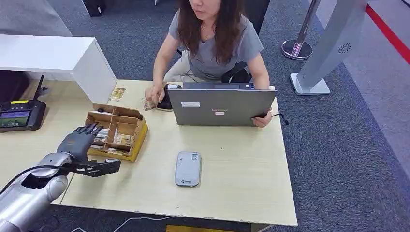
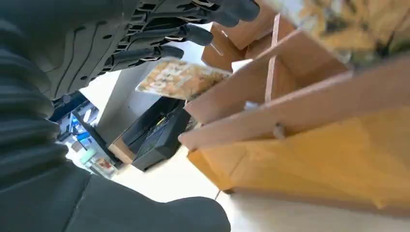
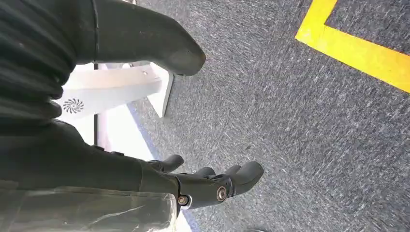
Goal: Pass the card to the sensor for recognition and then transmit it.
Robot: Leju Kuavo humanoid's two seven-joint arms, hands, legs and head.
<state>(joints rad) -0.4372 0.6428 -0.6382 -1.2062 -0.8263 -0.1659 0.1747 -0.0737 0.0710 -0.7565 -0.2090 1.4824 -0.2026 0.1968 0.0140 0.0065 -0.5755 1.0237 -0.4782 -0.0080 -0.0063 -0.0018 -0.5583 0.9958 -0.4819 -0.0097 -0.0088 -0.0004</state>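
Lower left of the head view, I have my left hand (image 1: pixel 80 140) hovering at the near edge of the cardboard box (image 1: pixel 137 137) on the desk (image 1: pixel 232 193), fingers spread apart and holding nothing. The cards (image 1: pixel 121 140) I am after sit in the box's compartments, a stack of printed ones just past my fingertips.

I judge a card to be light, thin and fairly stiff, with a slick face. Lying flat or leaning between low dividers, it gives little to grab, so I would pinch one by an exposed edge, thumb on one face and a finger on the other, and lift it clear of the divider before turning toward the grey sensor (image 1: pixel 188 168) lying in the lower middle of the desk. Too hard a squeeze could bend it; too light and it may slide out.

From the left wrist camera I get what the head view hides: the dark fingers (image 2: pixel 193 34) poised over one card (image 2: pixel 181 77) that pokes above the box wall (image 2: pixel 309 159), not yet touching it as far as I can tell. My right hand (image 3: pixel 203 186) hangs over grey carpet (image 3: pixel 300 125), fingers loosely curled, empty.
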